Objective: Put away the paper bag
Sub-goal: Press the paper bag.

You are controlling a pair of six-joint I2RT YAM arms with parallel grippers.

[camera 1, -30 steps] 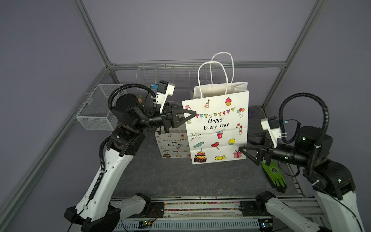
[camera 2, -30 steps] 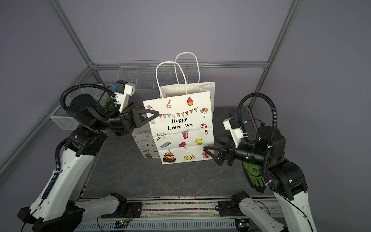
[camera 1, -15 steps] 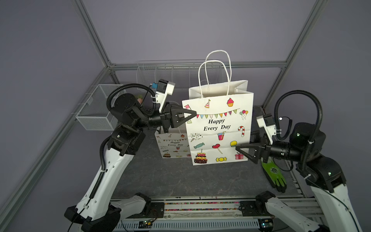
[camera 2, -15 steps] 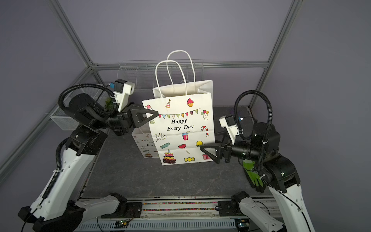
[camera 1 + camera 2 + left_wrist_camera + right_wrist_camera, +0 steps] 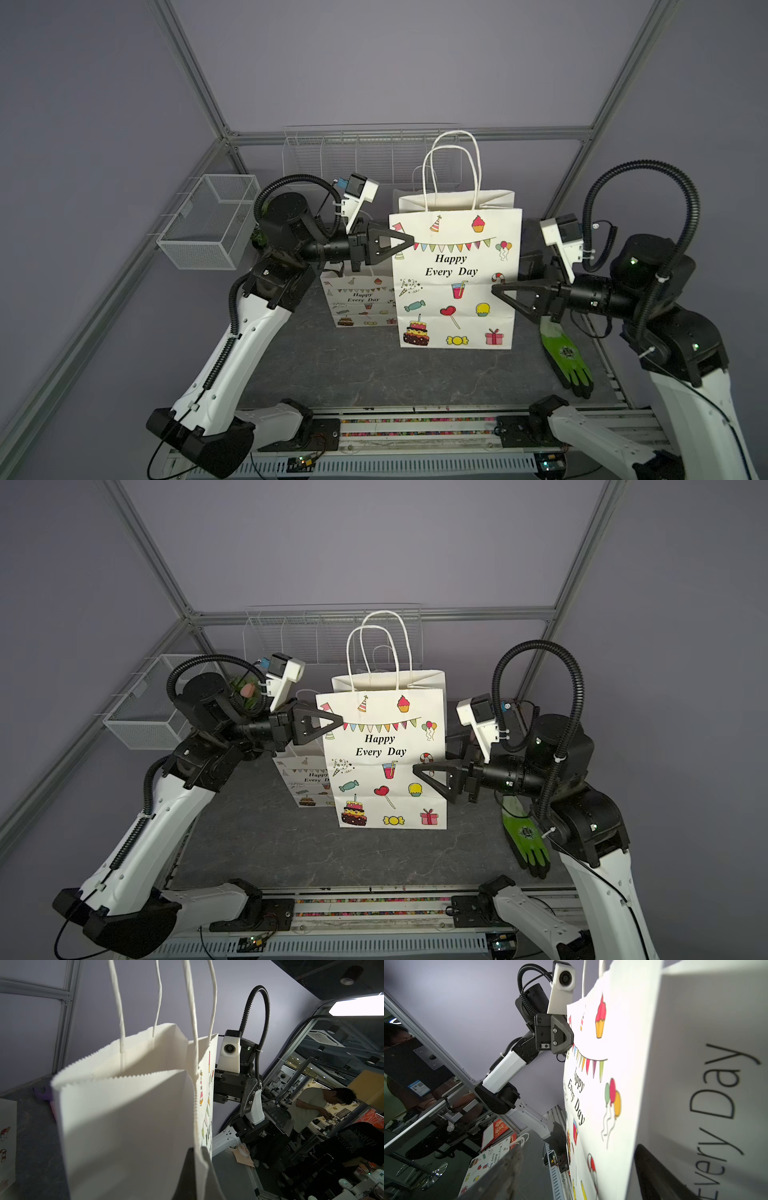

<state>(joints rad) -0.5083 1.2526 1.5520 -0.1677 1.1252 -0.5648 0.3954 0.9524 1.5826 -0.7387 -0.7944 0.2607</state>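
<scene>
Top view, L claw pinching paper bag edge, R claw spread

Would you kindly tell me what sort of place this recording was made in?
Most likely a robotics lab: the tabletop sits inside an aluminium frame, and the left wrist view shows a person at work beyond it.
</scene>
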